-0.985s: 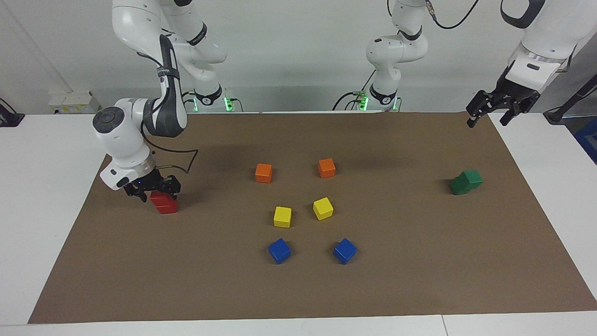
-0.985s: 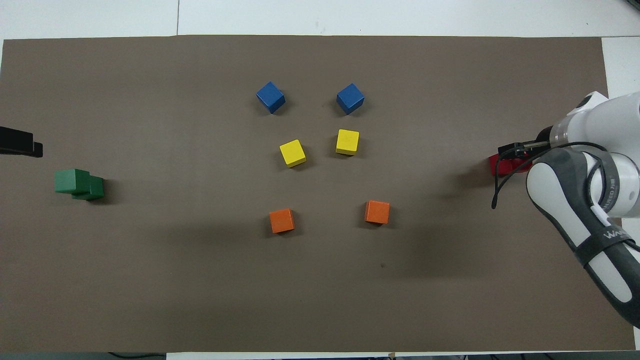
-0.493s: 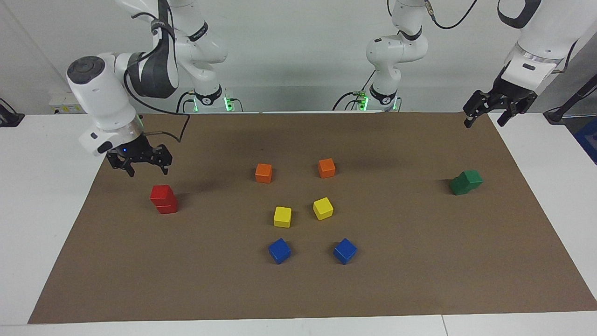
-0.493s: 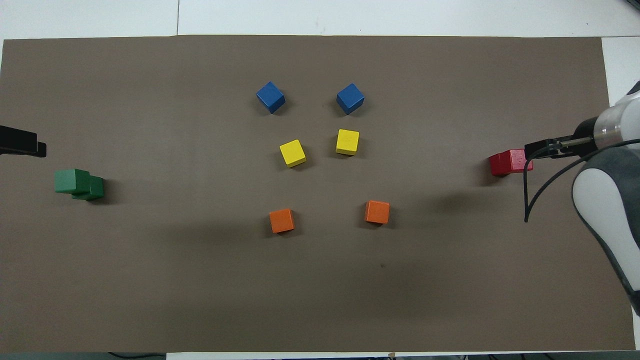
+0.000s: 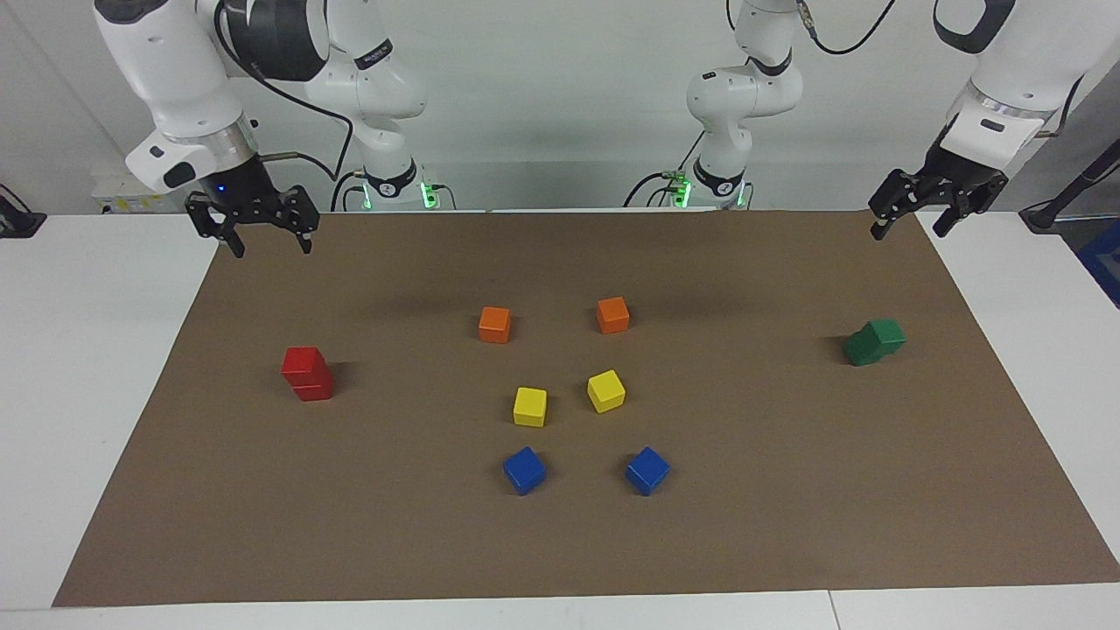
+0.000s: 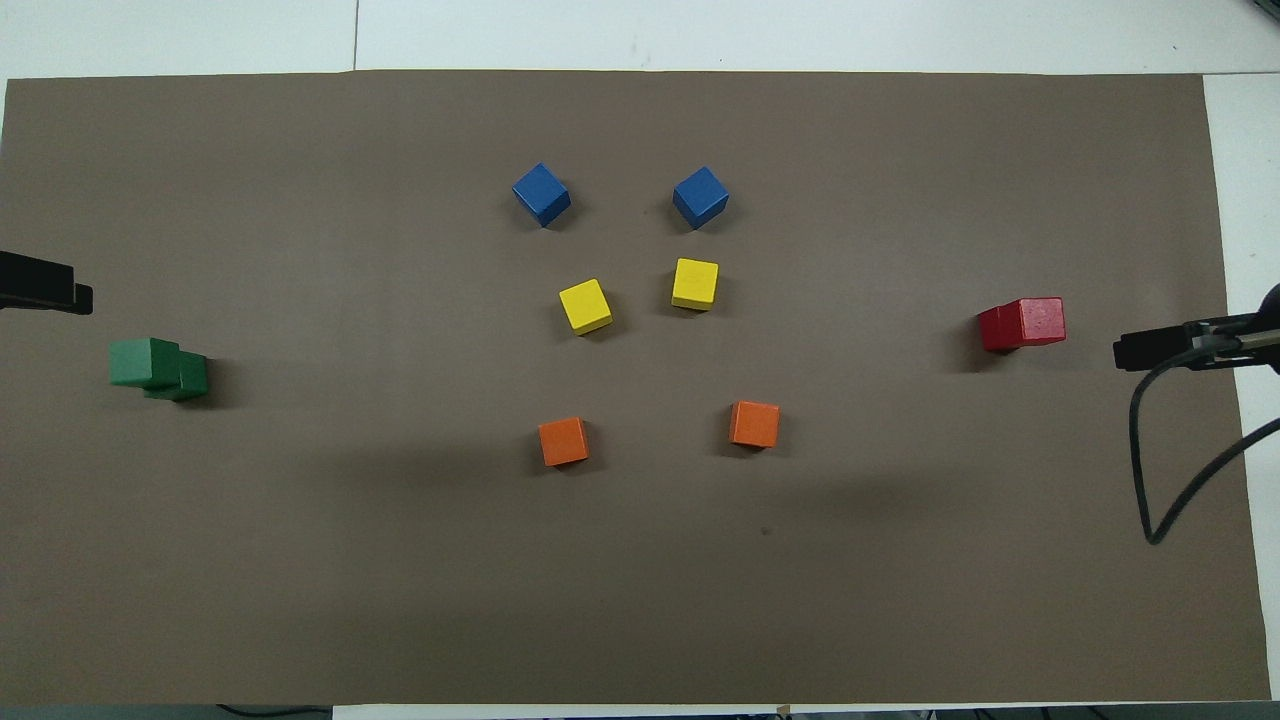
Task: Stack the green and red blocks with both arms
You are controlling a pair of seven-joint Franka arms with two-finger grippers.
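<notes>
Over the mat's edge at my right arm's end of the table, my right gripper (image 5: 260, 234) hangs raised with its fingers spread and nothing between them. My left gripper (image 5: 912, 219) hangs the same way, spread and empty, over the mat's edge at my left arm's end. On the brown mat (image 5: 787, 525), the red blocks (image 5: 306, 374) stand stacked one on the other. The green blocks (image 5: 874, 341) are stacked too, the upper one set askew. Orange cubes (image 5: 494, 324), yellow cubes (image 5: 529, 407) and blue cubes (image 5: 524, 470) lie in pairs mid-mat.
</notes>
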